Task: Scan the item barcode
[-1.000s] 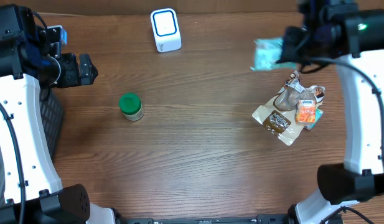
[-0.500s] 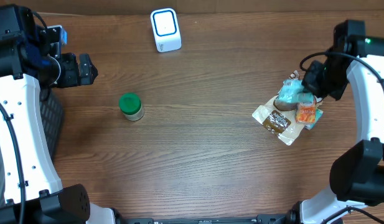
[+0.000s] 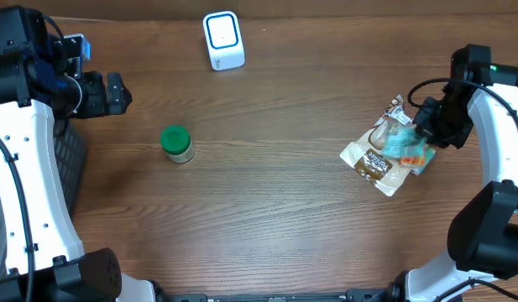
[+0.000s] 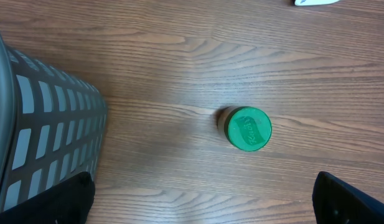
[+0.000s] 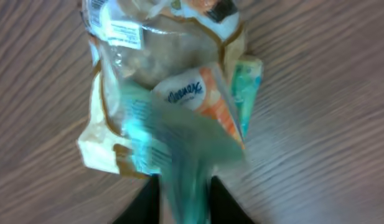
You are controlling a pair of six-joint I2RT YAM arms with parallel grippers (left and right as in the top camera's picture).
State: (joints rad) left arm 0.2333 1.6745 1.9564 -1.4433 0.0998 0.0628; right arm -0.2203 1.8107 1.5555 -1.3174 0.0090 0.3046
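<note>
your right pincer (image 5: 184, 204) stands slightly apart around a blurred teal packet (image 5: 173, 149), held or loose you cannot tell, just over the snack pile (image 3: 372, 159); likely put-down, then carry a packet's barcode to the far scanner (image 3: 222, 39).

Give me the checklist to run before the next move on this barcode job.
1. Left gripper open and empty: ok.
2. Teal packet let go by the right gripper: cannot tell; it is blurred in the wrist view.
3. Teal packet over the packet pile: ok.
4. Green-lidded jar upright, apart from both grippers: ok.
5. Scanner unobstructed: ok.
</note>
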